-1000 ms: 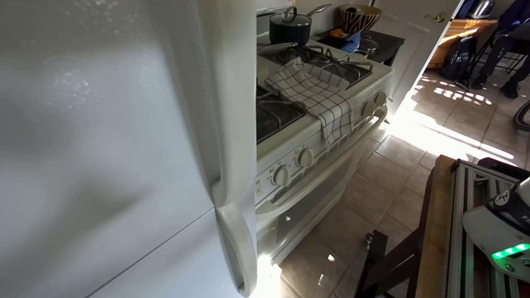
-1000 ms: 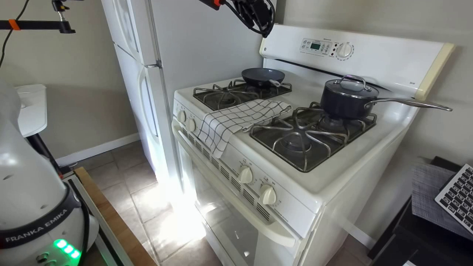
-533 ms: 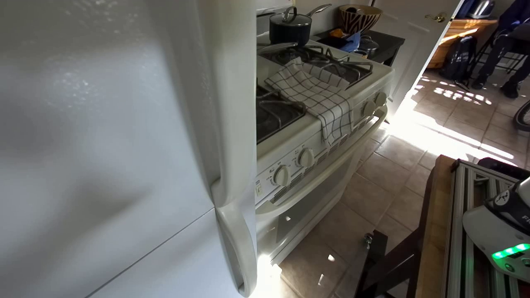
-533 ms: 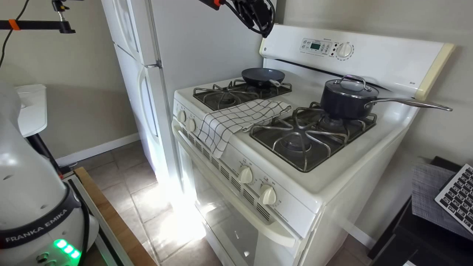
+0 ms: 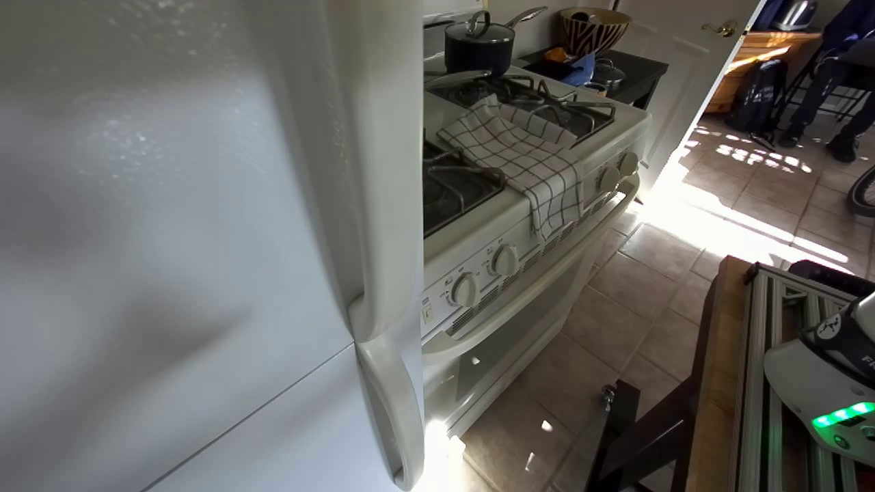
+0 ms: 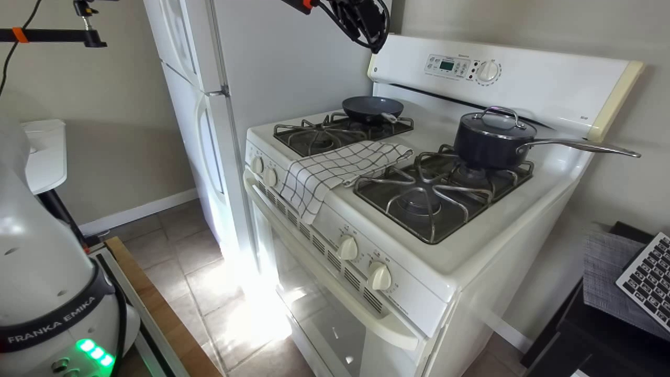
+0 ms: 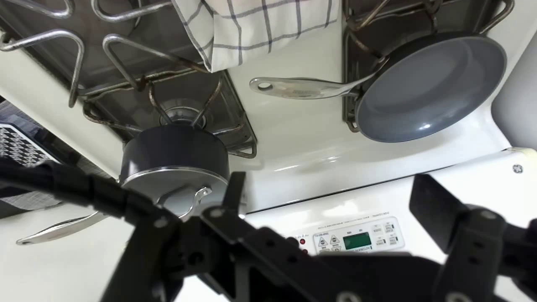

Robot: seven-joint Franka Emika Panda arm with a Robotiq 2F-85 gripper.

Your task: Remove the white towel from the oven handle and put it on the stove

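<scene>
The white towel [image 6: 335, 167] with dark grid lines lies on the stove [image 6: 455, 251], between the burner grates. Its front end hangs over the knob panel, above the oven handle [image 6: 330, 280] and apart from it. In an exterior view the towel [image 5: 513, 150] also touches the grates, with the handle [image 5: 547, 275] bare below. In the wrist view the towel [image 7: 260, 25] is cut by the top edge. My gripper [image 7: 329, 192] is open and empty, its fingers wide apart over the stove's back panel. In an exterior view only part of the dark wrist and cables shows at the top.
A lidded dark pot [image 6: 492, 141] and a dark frying pan [image 6: 372, 109] stand on the rear burners; their handles stick out. The fridge [image 6: 293, 63] stands beside the stove. A dark table with a keyboard [image 6: 649, 283] is on the far side.
</scene>
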